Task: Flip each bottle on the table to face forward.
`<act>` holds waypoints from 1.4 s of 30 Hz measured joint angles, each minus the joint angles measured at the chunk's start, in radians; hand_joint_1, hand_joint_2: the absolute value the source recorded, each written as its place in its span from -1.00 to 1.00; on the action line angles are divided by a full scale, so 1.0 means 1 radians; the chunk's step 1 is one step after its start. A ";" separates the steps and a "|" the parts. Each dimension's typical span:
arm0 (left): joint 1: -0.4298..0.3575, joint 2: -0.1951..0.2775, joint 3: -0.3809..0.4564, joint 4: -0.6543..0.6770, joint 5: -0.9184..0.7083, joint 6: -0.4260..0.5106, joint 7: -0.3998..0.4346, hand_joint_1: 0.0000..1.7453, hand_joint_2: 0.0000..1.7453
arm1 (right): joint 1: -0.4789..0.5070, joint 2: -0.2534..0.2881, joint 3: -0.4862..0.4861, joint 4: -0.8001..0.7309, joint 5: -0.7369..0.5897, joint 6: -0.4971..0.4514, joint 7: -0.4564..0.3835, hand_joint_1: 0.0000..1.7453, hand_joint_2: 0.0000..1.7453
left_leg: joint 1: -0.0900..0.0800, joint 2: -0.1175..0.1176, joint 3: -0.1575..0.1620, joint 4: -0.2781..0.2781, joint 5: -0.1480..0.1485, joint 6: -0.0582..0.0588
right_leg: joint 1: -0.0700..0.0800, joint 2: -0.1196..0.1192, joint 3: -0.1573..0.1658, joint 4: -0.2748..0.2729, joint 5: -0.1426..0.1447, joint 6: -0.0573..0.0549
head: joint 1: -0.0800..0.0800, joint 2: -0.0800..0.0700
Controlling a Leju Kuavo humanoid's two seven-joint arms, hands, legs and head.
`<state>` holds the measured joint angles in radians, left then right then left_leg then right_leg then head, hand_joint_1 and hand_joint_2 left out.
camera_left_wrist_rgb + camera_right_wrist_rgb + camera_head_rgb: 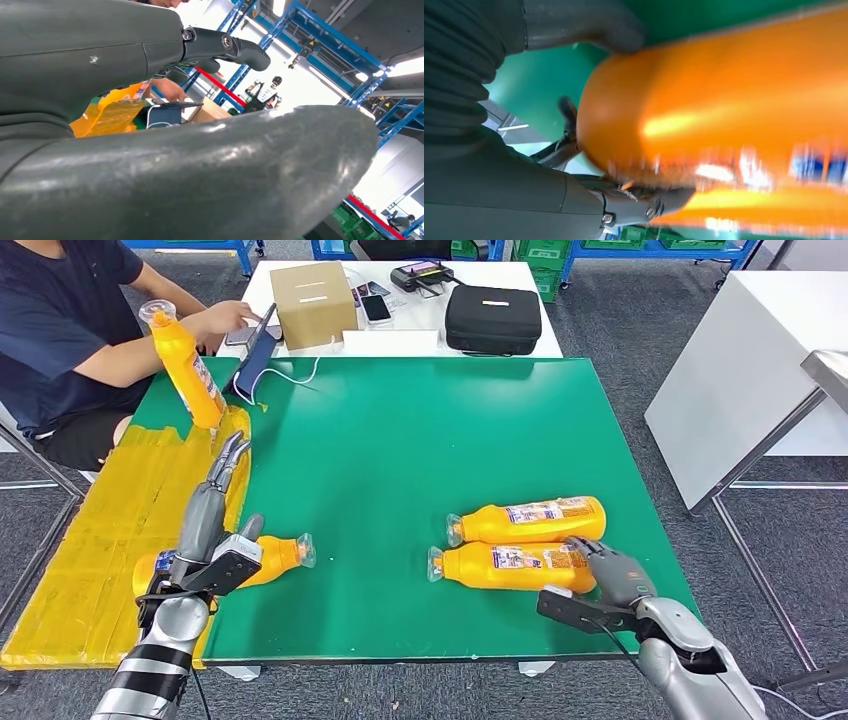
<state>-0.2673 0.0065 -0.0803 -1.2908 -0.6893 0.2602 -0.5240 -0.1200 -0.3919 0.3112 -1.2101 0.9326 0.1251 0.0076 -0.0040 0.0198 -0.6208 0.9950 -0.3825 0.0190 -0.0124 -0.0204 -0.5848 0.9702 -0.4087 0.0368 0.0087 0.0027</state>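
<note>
Right hand wraps base of near orange bottle, lying beside second bottle on green table, apparently poised to roll it label-forward. Left hand hovers empty, fingers extended, above third bottle.

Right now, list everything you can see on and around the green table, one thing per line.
Orange bottles: four; two lying side by side near the right hand, one lying under the left arm, one standing upright at the far left corner.
Green table: one, in front of the robot.
Yellow taped sheet: one, along the table's left edge.
White table: one, behind the green one.
Cardboard box: one, brown, on the white table.
Black case: one, on the white table.
Phones: dark, beside the box; count unclear.
Person: one, dark shirt, seated far left.
Left hand: fingers extended, holding nothing.
Right hand: on the base of the nearer bottle.
</note>
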 joint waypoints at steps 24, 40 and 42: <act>0.031 0.017 0.011 -0.008 0.025 0.003 0.006 -1.00 -1.00 | -0.004 -0.065 0.101 -0.089 -0.046 0.065 0.019 -1.00 1.00 | 0.001 -0.006 -0.003 0.001 0.003 0.001 | 0.001 -0.003 0.011 0.000 0.009 0.005 | 0.000 0.000; 0.113 0.024 0.070 -0.089 0.009 0.001 -0.002 -1.00 -1.00 | 0.098 -0.148 0.104 -0.364 -0.091 -0.007 -0.047 -1.00 1.00 | 0.000 -0.008 -0.015 0.001 0.003 0.001 | 0.001 -0.004 -0.001 0.000 0.009 0.005 | 0.000 0.000; 0.121 0.023 0.074 -0.098 0.006 -0.001 -0.003 -1.00 -1.00 | 0.096 -0.135 0.106 -0.374 -0.082 -0.017 -0.051 -1.00 1.00 | 0.000 -0.008 -0.015 0.001 0.003 0.001 | 0.001 -0.004 -0.001 0.001 0.009 0.005 | 0.000 0.000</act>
<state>-0.1466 0.0298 -0.0059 -1.3884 -0.6829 0.2589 -0.5266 -0.0245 -0.5266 0.4168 -1.5845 0.8504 0.1082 -0.0438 -0.0036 0.0121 -0.6361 0.9955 -0.3798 0.0199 -0.0119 -0.0245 -0.5861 0.9707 -0.4001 0.0413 0.0084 0.0027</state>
